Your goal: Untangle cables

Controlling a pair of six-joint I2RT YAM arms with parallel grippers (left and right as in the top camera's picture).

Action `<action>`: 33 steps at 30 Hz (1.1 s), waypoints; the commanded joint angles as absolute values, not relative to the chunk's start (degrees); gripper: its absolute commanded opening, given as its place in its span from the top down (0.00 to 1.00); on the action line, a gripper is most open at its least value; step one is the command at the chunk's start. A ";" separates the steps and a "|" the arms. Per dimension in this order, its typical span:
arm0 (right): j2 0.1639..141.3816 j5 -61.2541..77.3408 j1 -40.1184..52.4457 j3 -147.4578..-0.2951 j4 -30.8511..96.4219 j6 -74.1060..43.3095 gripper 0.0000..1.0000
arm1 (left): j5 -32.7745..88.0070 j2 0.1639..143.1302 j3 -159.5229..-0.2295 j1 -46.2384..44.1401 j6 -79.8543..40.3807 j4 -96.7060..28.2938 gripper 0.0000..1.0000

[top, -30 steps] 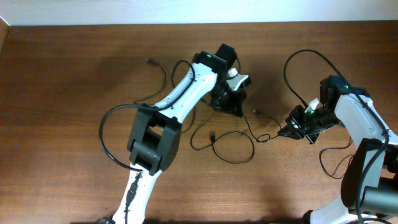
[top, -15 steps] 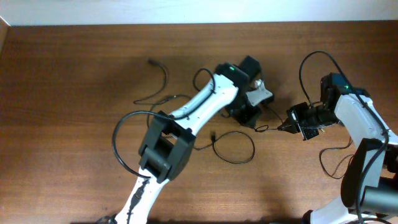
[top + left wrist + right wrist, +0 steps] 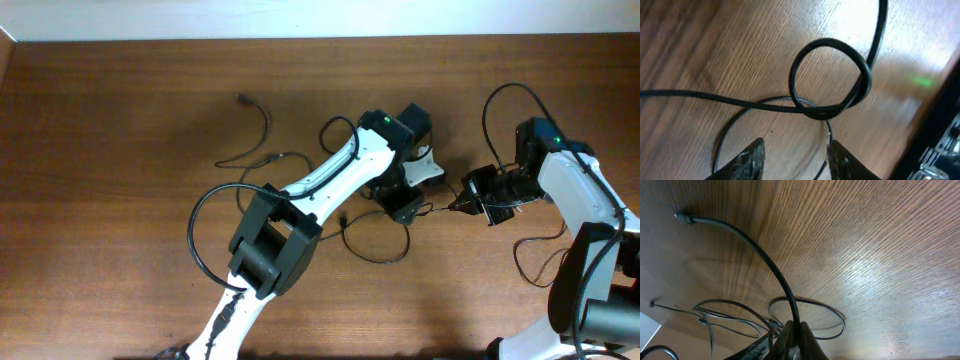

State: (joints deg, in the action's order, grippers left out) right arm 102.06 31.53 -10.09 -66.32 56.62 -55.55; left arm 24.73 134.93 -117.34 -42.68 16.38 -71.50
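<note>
While right fingers (image 3: pixel 790 341) pinch cables (image 3: pixel 765 259), left fingers (image 3: pixel 747 159) parted

White-shelled arms (image 3: pixel 325 178), black joints (image 3: pixel 272 245), green lights (image 3: pixel 385 122), looping arm cables (image 3: pixel 197 228), dark fingers (image 3: pixel 747 160)

The overhead camera hangs high above the table (image 3: pixel 100 220) and looks straight down. It is far off, so it sees the whole brown top and both arms. The left wrist camera is very near the wood and looks down at it, with the left gripper (image 3: pixel 795 157) at the bottom edge. The right wrist camera is low too, but it looks out along the table, with the right gripper (image 3: pixel 795 340) at its bottom edge. All three views share the cables (image 3: pixel 827 42) in the middle of the table, between the two arms.
</note>
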 commanded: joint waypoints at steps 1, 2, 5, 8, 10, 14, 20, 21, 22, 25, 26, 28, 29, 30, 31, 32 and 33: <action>101.51 30.83 -10.15 -65.89 56.53 -56.23 0.96 | 24.18 135.26 -118.19 -42.61 20.49 -70.24 0.59; 101.51 30.83 -10.15 -65.89 56.53 -56.23 0.96 | 24.64 135.26 -118.19 -42.61 20.47 -68.86 0.59; 101.51 30.83 -10.15 -65.89 56.53 -56.23 0.96 | 24.80 135.26 -118.19 -43.03 20.49 -67.53 0.56; 101.51 30.83 -10.15 -65.89 56.53 -56.21 0.96 | 24.58 135.26 -118.19 -43.38 20.49 -66.72 0.56; 101.51 30.83 -10.13 -65.89 56.58 -56.21 0.96 | 24.60 135.26 -118.19 -43.38 20.45 -65.10 0.63; 101.51 30.85 -10.13 -65.89 56.58 -56.21 0.96 | 24.64 135.26 -118.19 -43.42 20.21 -62.30 0.80; 101.51 31.31 -10.13 -65.89 57.06 -56.14 0.96 | 26.55 135.26 -118.19 -45.12 20.23 -59.90 0.68; 101.51 31.27 -10.11 -65.89 57.21 -55.96 0.96 | 26.55 135.26 -118.19 -45.39 20.23 -59.57 0.65; 101.51 31.29 -10.04 -65.87 57.23 -55.96 0.96 | 26.55 135.26 -118.19 -45.67 20.23 -59.33 0.63; 101.51 31.24 -9.30 -65.78 56.88 -56.01 0.96 | 26.72 135.26 -118.19 -46.04 20.12 -59.22 0.65; 101.51 31.14 -8.97 -65.78 56.64 -55.99 0.96 | 26.72 135.26 -118.19 -46.02 18.83 -59.22 0.61; 101.51 30.83 -8.12 -65.78 56.45 -54.85 0.96 | 26.68 135.26 -118.19 -46.02 16.14 -59.22 0.59; 101.51 30.83 -7.49 -65.78 56.18 -53.36 0.96 | 25.74 135.26 -118.19 -45.95 13.41 -59.22 0.64; 101.51 30.79 -7.01 -65.78 56.14 -52.71 0.96 | 20.95 135.26 -118.19 -45.87 8.10 -59.24 0.86; 101.51 30.63 -6.74 -65.76 56.14 -52.73 0.96 | 15.57 135.26 -118.19 -45.50 2.76 -59.44 0.95; 101.51 30.63 -6.70 -65.76 56.14 -52.75 0.96 | 13.69 135.26 -118.19 -45.06 0.54 -59.59 1.00; 101.51 30.65 -6.70 -65.69 56.14 -52.77 0.96 | 14.35 135.26 -118.19 -44.21 -1.17 -59.64 1.00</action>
State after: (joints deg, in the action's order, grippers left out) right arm 102.06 30.72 -7.40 -66.11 56.29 -53.74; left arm 20.18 134.93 -117.34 -44.99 9.15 -59.37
